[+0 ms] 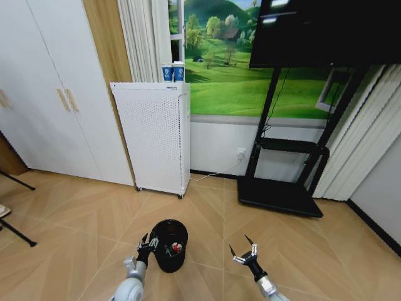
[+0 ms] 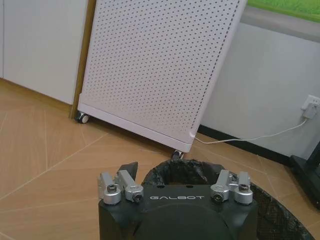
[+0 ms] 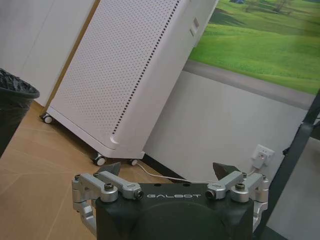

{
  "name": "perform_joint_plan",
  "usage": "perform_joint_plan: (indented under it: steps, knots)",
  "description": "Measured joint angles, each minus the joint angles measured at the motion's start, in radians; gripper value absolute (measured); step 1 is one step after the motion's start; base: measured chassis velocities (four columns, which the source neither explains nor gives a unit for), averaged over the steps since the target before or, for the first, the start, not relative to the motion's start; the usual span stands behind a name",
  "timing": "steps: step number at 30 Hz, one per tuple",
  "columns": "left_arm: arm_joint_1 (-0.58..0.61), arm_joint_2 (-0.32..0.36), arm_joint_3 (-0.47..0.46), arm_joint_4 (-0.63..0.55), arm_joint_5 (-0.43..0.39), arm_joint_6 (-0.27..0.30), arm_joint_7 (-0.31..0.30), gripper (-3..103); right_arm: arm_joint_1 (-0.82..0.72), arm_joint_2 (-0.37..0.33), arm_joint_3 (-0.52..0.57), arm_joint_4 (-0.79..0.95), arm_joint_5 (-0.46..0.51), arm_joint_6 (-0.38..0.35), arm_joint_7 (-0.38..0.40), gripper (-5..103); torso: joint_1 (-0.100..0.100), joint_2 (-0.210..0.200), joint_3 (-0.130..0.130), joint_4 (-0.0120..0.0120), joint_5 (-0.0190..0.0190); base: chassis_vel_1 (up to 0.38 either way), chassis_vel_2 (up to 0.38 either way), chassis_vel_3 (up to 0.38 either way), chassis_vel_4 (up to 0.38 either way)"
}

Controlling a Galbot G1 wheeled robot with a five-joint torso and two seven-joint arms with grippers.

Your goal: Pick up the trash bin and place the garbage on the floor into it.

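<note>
The black mesh trash bin (image 1: 168, 233) stands upright on the wooden floor just ahead of me, lined with a black bag. A red piece of garbage (image 1: 177, 248) lies inside it. My left gripper (image 1: 148, 243) sits at the bin's left rim with its fingers spread. In the left wrist view the gripper (image 2: 177, 170) faces the bin's rim (image 2: 180, 164); one fingertip (image 2: 131, 167) shows just outside the rim, and the other is lost against the black bin. My right gripper (image 1: 244, 253) hovers open and empty to the right of the bin; the right wrist view also shows this gripper (image 3: 169, 170), with the bin (image 3: 12, 100) off to one side.
A tall white perforated unit (image 1: 153, 138) on casters stands against the wall behind the bin, with two blue-and-white cups (image 1: 173, 72) on top. A black TV stand (image 1: 282, 188) is at the right, white cabinets (image 1: 44, 94) at the left, and a black tripod leg (image 1: 15, 232) at the far left.
</note>
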Motion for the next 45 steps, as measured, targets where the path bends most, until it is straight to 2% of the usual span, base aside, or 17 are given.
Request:
perform_joint_plan:
  steps: [1,3,4,6,8,10,12,13,17,20,24,26,32,40,45]
  knots:
    - [0.000,0.000,0.000,0.000,0.000,0.000,0.000,76,0.000,0.000,0.000,0.000,0.000,0.000,0.000,100,0.000,0.000,0.000,0.0000,0.0000,0.000,0.000,0.000,0.000]
    - [0.005,0.023,-0.017,-0.034,0.058,0.039,-0.061,86,-0.011,-0.010,0.028,0.010,0.004,0.000,0.013,100,0.000,0.000,0.000,0.0000,-0.0001,0.000,0.000,0.000,0.000]
    - [0.005,0.023,-0.017,-0.034,0.058,0.039,-0.061,86,-0.011,-0.010,0.028,0.010,0.004,0.000,0.013,100,0.000,0.000,0.000,0.0000,-0.0001,0.000,0.000,0.000,0.000]
    - [0.011,0.051,-0.041,-0.078,0.095,0.088,-0.109,97,-0.008,-0.026,0.041,0.027,0.043,0.000,0.017,100,0.000,0.000,0.000,0.0005,0.0001,0.000,0.000,0.000,0.000]
    - [0.012,0.064,-0.048,-0.098,0.102,0.103,-0.127,98,-0.005,-0.033,0.045,0.030,0.056,0.000,0.017,100,0.000,0.000,0.000,0.0005,0.0001,0.000,0.000,0.000,0.000]
    - [0.023,0.098,-0.073,-0.167,0.090,0.168,-0.165,100,-0.001,-0.052,0.061,0.040,0.071,0.000,0.012,100,0.000,0.000,0.000,0.0004,0.0002,0.000,0.000,0.000,0.000]
    - [0.032,0.111,-0.085,-0.197,0.065,0.190,-0.171,100,-0.003,-0.061,0.069,0.047,0.076,0.000,0.011,100,0.000,0.000,0.000,0.0004,0.0002,0.000,0.000,0.000,0.000]
    - [0.044,0.121,-0.100,-0.230,0.032,0.194,-0.164,100,-0.009,-0.069,0.079,0.059,0.082,-0.001,0.010,100,0.000,0.000,0.000,0.0006,0.0000,0.000,0.000,0.000,0.000]
    - [0.074,0.149,-0.136,-0.285,0.005,0.198,-0.151,100,-0.031,-0.085,0.107,0.090,0.095,-0.001,0.005,100,0.001,0.003,0.002,0.0002,0.0002,0.000,0.000,0.000,0.000]
    - [0.152,0.198,-0.207,-0.368,-0.013,0.205,-0.156,100,-0.072,-0.111,0.158,0.134,0.110,-0.002,0.005,100,0.006,0.019,0.013,0.0003,0.0001,0.000,0.000,0.000,0.000]
    - [0.204,0.229,-0.257,-0.399,-0.019,0.206,-0.155,100,-0.087,-0.128,0.187,0.157,0.124,-0.002,0.006,100,0.009,0.031,0.021,0.0004,0.0001,0.000,0.000,0.000,0.000]
    - [0.244,0.255,-0.317,-0.421,-0.026,0.206,-0.156,100,-0.089,-0.142,0.217,0.172,0.138,-0.003,0.007,100,0.014,0.044,0.031,0.0006,0.0001,0.000,0.000,0.000,0.000]
    - [0.290,0.275,-0.389,-0.461,-0.057,0.213,-0.160,100,-0.103,-0.150,0.247,0.193,0.145,-0.003,0.006,100,0.022,0.070,0.048,0.0005,0.0001,0.000,0.000,0.000,0.000]
    - [0.317,0.295,-0.416,-0.472,-0.040,0.216,-0.113,100,-0.142,-0.151,0.287,0.215,0.141,-0.003,0.005,100,0.034,0.100,0.066,0.0004,0.0001,0.000,0.000,0.000,0.000]
    - [0.316,0.301,-0.414,-0.472,-0.039,0.215,-0.106,100,-0.163,-0.154,0.311,0.219,0.140,-0.003,0.002,100,0.038,0.111,0.073,0.0004,0.0000,0.000,0.000,0.000,0.000]
